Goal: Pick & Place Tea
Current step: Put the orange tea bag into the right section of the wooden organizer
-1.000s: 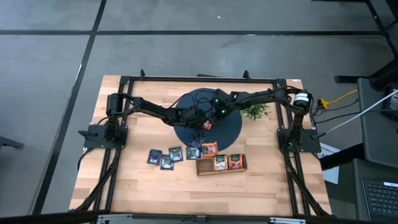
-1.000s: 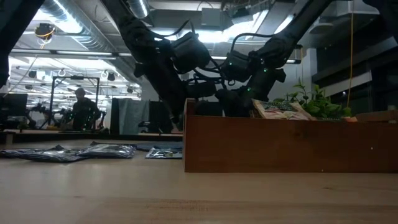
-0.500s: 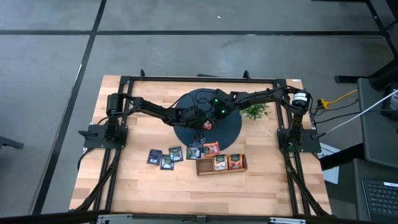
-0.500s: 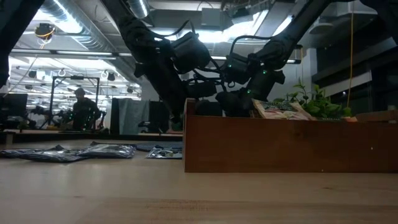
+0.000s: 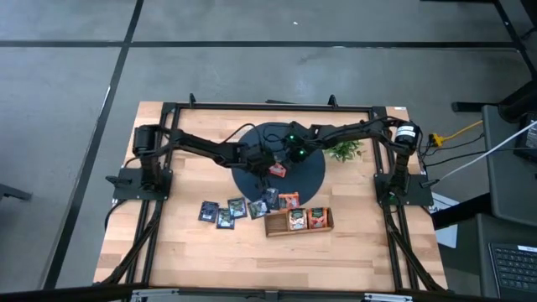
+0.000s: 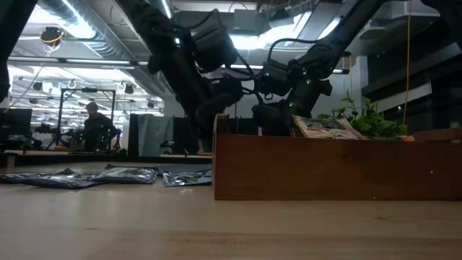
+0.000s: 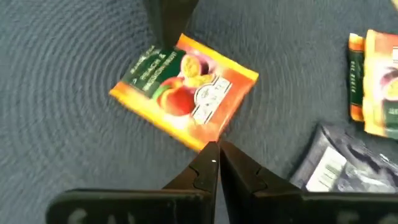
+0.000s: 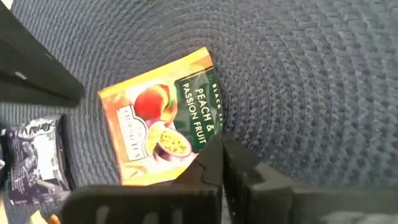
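An orange-red tea sachet [image 5: 277,170] with a peach label is held by my right gripper over the round dark mat [image 5: 312,178] in the middle of the table. It shows in the left wrist view [image 7: 185,90] and the right wrist view [image 8: 158,124]. My left gripper [image 5: 268,164] comes from the table's left and is shut on nothing. My right gripper [image 5: 288,158] comes from the right and is shut on one corner of the sachet. Several other sachets [image 5: 225,214] lie flat on the wood. The wooden tray [image 5: 299,221] holds more. My left gripper holds nothing between its two fingertips [image 7: 200,167], slanting down from the table's left. The sachet lies almost flat just over the mat. My right gripper pinches one corner [image 8: 207,144] between its fingertips [image 8: 233,160], slanting down from the table's right.
A leafy green plant [image 5: 344,149] stands at the mat's far right. Dark and orange sachets [image 5: 279,200] lie at the mat's near edge, right behind the tray. In the low view the tray's wall [image 6: 336,170] hides the mat. A person [image 6: 94,123] stands far off in the room.
My left arm's wrist has risen and tipped steeper over the mat, as the low view shows. The orange-red sachet has stayed at about the same spot.
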Tool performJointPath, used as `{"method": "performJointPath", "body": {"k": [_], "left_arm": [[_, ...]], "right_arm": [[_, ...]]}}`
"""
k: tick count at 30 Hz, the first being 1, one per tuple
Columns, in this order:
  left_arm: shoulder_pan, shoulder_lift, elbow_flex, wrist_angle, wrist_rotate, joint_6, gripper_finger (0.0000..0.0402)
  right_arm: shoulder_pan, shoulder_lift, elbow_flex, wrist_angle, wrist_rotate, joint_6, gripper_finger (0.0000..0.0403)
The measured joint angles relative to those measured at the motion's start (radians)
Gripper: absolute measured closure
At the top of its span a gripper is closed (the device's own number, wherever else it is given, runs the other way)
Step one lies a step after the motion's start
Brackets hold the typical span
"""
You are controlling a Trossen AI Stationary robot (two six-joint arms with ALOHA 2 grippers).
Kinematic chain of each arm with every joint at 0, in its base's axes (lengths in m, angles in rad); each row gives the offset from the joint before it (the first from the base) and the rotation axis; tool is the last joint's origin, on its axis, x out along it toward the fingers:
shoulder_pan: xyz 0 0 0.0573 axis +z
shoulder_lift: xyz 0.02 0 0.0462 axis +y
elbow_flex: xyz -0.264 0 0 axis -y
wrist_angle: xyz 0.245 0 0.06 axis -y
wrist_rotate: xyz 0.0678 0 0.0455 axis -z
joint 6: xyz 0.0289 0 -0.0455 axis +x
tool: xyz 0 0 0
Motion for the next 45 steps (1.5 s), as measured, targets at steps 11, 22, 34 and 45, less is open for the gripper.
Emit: {"method": "performJointPath", "body": {"k": [11,22,34,45], "left_arm": [[-0.04,-0.062,0.004,-0.1,-0.025,0.0,0.0391],[-0.069,-0.062,0.004,-0.162,-0.053,0.0,0.0388],[-0.072,-0.064,-0.022,-0.133,-0.08,-0.021,0.0389],[-0.077,-0.064,-0.024,-0.134,-0.079,-0.038,0.0395]], "right_arm": [[-0.001,-0.095,0.0,-0.044,-0.108,-0.048,0.0401],[0.009,-0.325,0.001,-0.164,-0.317,-0.073,0.0402],[0.15,-0.61,0.001,-0.448,-0.292,-0.101,0.0402],[0.401,-0.678,-0.067,-0.5,-0.234,-0.054,0.0402]]}}
